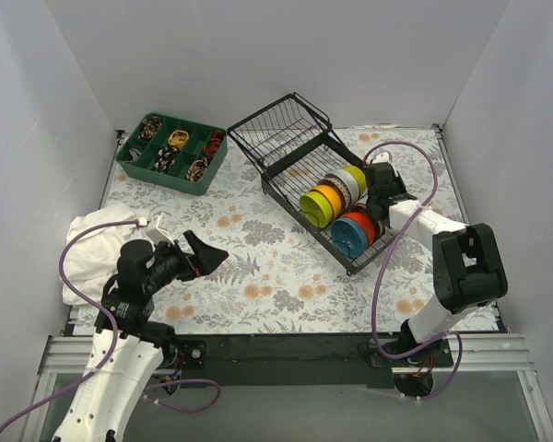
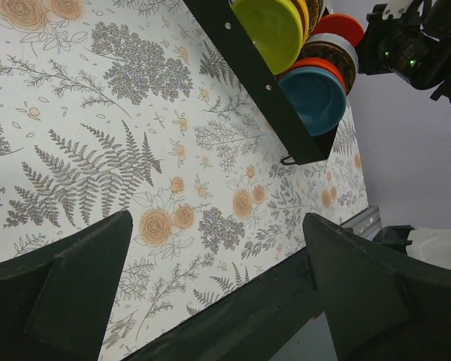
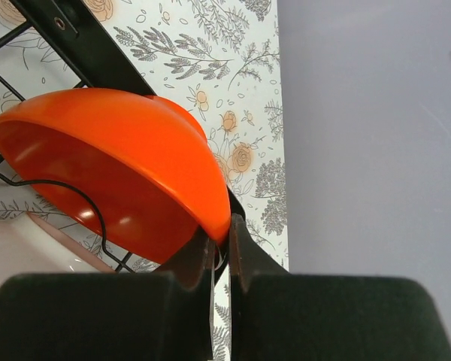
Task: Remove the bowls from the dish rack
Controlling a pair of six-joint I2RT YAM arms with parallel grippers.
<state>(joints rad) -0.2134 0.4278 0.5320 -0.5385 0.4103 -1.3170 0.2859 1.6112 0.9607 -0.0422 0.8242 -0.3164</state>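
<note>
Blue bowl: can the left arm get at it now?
Probably yes: bare mat lies between the open left fingers and the blue bowl at the rack's near end. The right fingers pinch an orange bowl farther back, crowding that side.

The arms (image 1: 111, 378) have white links, black joints (image 1: 470, 267), lilac cables (image 1: 378, 285) and black wedge-shaped tool fingers (image 2: 75, 293).

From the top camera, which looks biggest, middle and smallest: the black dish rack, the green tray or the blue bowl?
1. dish rack, clearly the largest
2. green tray
3. blue bowl, the smallest, standing on edge in the rack
</note>
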